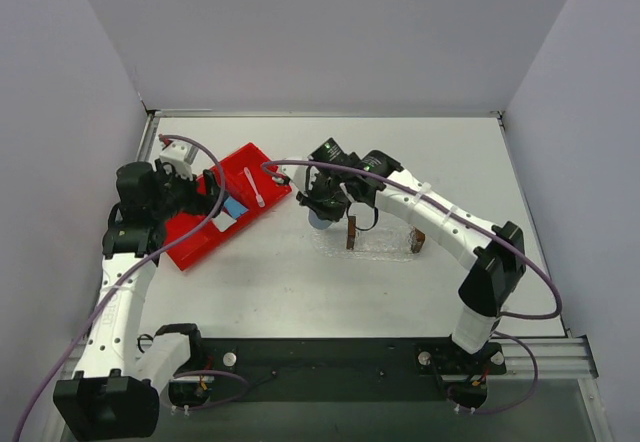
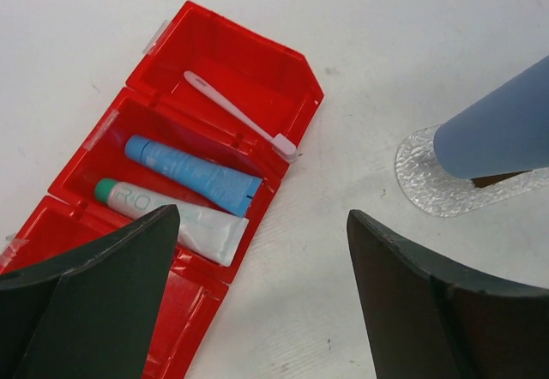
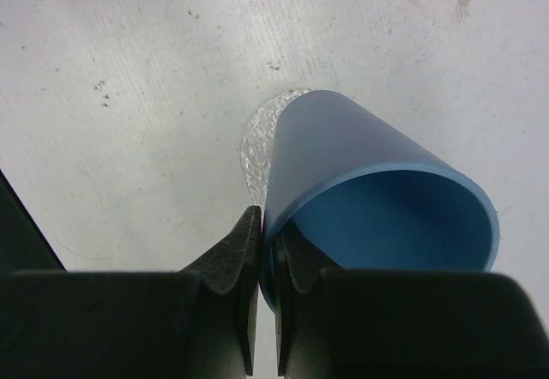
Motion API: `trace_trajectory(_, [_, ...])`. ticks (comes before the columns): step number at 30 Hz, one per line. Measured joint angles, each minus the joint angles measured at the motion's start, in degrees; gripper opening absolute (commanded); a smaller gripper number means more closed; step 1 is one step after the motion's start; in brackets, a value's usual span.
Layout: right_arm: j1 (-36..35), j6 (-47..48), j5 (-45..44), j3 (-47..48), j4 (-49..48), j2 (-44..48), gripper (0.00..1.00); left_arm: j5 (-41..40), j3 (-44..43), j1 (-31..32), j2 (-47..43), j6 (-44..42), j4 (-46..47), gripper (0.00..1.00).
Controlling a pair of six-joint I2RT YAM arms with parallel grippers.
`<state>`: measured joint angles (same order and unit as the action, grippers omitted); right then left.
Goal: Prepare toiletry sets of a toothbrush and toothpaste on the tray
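Plastic and likely light, the toothbrush (image 2: 240, 115) and two squashy, slick-looking tubes (image 2: 193, 173) lie in the bin (image 2: 219, 49) near the table's (image 1: 300, 292) left edge, best pinched mid-length by the wide-open left gripper (image 2: 262, 220); the right gripper (image 3: 264, 233) clamps the cup's (image 3: 343, 152) rim.

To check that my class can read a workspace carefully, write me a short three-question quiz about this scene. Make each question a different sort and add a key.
1. True or false: the toothbrush lies on the tray.
2. The right gripper is shut on: A the blue cup, at its rim; B the toothbrush; C nothing.
3. How many toothpaste tubes lie in the red bin?
Key: 1 false; 2 A; 3 two.
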<state>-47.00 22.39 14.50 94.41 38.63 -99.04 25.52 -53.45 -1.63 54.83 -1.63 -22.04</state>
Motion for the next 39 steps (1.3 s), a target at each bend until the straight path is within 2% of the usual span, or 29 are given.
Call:
trace_trajectory(12, [-2.6,2.9,-4.7,1.5,2.6,-3.8,0.0,-0.7,3.0,-1.8,-2.7,-3.3,-1.7,0.9])
trace_trajectory(39, [-3.4,4.9,-4.2,1.5,4.2,-6.8,0.0,-1.7,3.9,-7.6,-2.8,-3.2,-1.8,0.9])
